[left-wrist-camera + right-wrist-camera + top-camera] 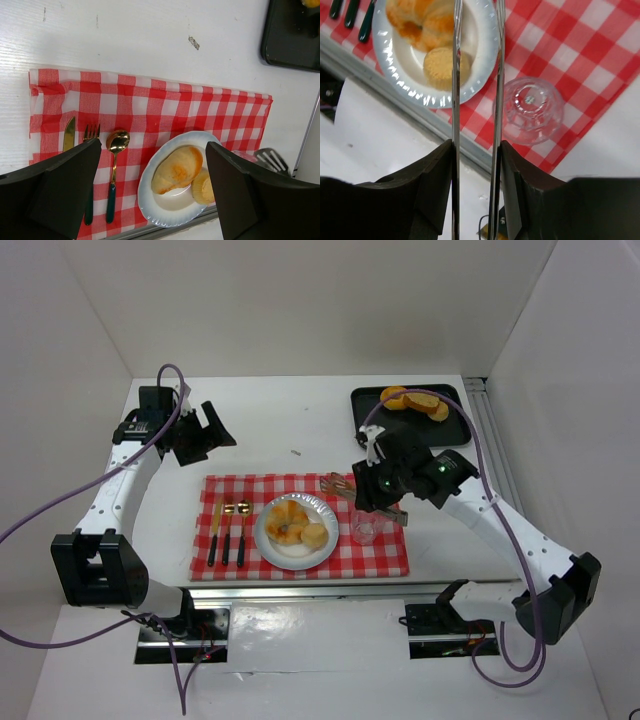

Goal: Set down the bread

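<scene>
Two pieces of bread lie on the white plate [272,545]: a larger golden piece [287,518] and a small round one [315,535]. More bread [415,400] sits on the black tray [372,418] at the back right. My right gripper [385,490] hovers over the cloth's right half, shut on metal tongs [456,75]. The tongs' two arms stand apart and run up over the plate [485,55]. The small round bread [440,67] lies on the plate beneath them, not pinched. My left gripper [205,430] is open and holds nothing, raised behind the cloth.
A red checked cloth [380,558] covers the front of the table. On it lie a knife, fork and spoon [228,530] left of the plate and a clear glass [362,530] to its right. The table's front edge runs just below the cloth.
</scene>
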